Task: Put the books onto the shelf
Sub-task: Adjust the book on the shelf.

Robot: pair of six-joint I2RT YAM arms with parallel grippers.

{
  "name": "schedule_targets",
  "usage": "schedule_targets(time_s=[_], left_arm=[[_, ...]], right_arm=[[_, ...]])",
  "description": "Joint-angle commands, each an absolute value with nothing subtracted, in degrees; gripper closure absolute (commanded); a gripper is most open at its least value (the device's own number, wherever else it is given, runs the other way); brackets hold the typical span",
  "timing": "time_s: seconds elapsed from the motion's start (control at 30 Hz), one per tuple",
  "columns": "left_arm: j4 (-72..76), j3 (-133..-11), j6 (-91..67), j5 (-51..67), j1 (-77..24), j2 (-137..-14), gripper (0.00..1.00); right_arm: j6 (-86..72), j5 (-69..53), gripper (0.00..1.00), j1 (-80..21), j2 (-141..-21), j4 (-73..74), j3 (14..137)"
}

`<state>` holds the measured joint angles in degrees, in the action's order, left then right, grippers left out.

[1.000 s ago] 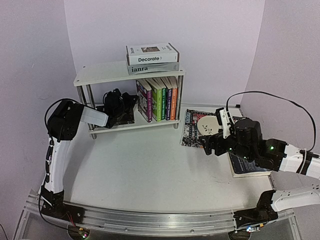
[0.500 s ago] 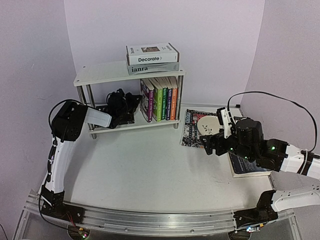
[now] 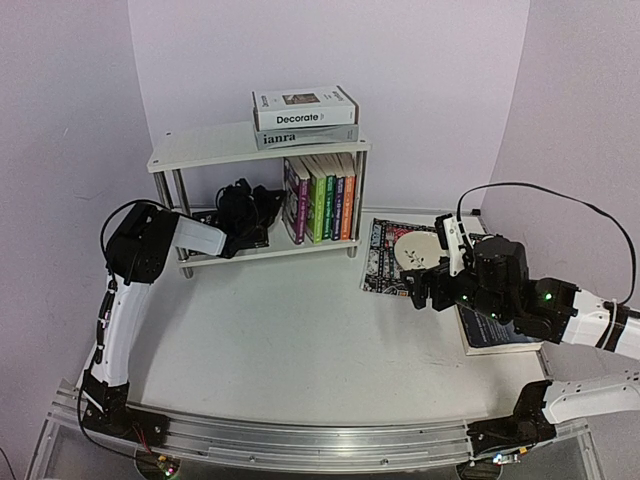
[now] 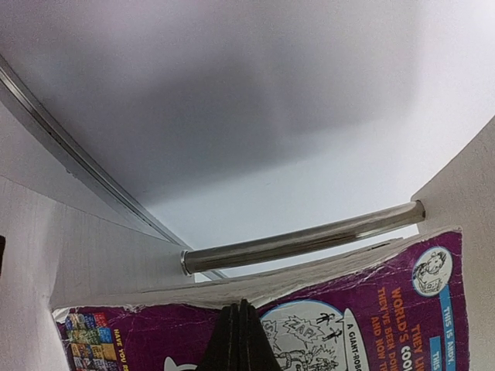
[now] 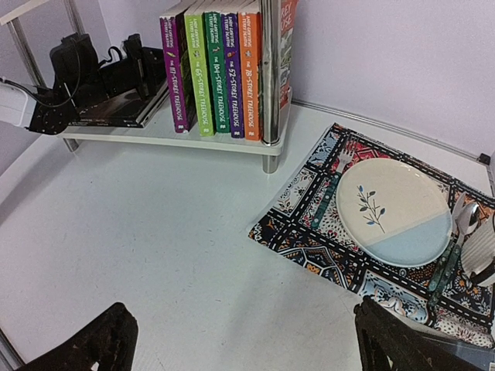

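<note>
The left gripper (image 3: 268,203), fingers pinched fully together and gripping nothing, is touching its tips to the purple paperback (image 4: 363,309) just ahead, the end one of the colourful upright books (image 3: 322,197) inside the small white chrome-legged shelf (image 3: 200,150). The right gripper (image 3: 422,290) is hovering spread wide and empty, with a patterned dark placemat (image 5: 325,232) just ahead.

— Where do the books sit?
— On the shelf (image 3: 200,148), a stacked pair of books (image 3: 305,118) lies on the top board, toward its right end. Below them, on the lower board, a row of books (image 3: 320,195) stands upright.
— Left of that row?
— The left gripper (image 4: 241,317), just beside it, over a flat book (image 5: 116,112) on the same board.
— And right of the shelf?
— A placemat (image 3: 378,255) on the table (image 3: 300,330), with a plate (image 3: 415,248) on it. The right gripper (image 3: 428,290) hangs over the mat's near edge. Another book (image 3: 490,338) lies on the table under that arm.
</note>
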<state>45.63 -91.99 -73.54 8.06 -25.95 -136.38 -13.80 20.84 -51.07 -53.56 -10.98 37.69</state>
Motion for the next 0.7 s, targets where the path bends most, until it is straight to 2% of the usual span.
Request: schedule_targets(time_s=[0.0, 0.27, 0.67], left_arm=[[47.9, -88.6, -74.0, 5.2, -26.9, -134.2, 1.00], [47.8, -84.0, -73.9, 0.6, -26.9, -131.3, 1.00], [44.5, -88.2, -74.4, 1.3, -27.2, -134.0, 1.00]], right_arm=[[-14.5, 22.1, 0.02, -50.8, -53.2, -11.0, 37.3], [-14.9, 22.0, 0.02, -50.9, -53.3, -11.0, 37.3], [-15.3, 22.3, 0.02, -50.9, -53.2, -11.0, 36.9]])
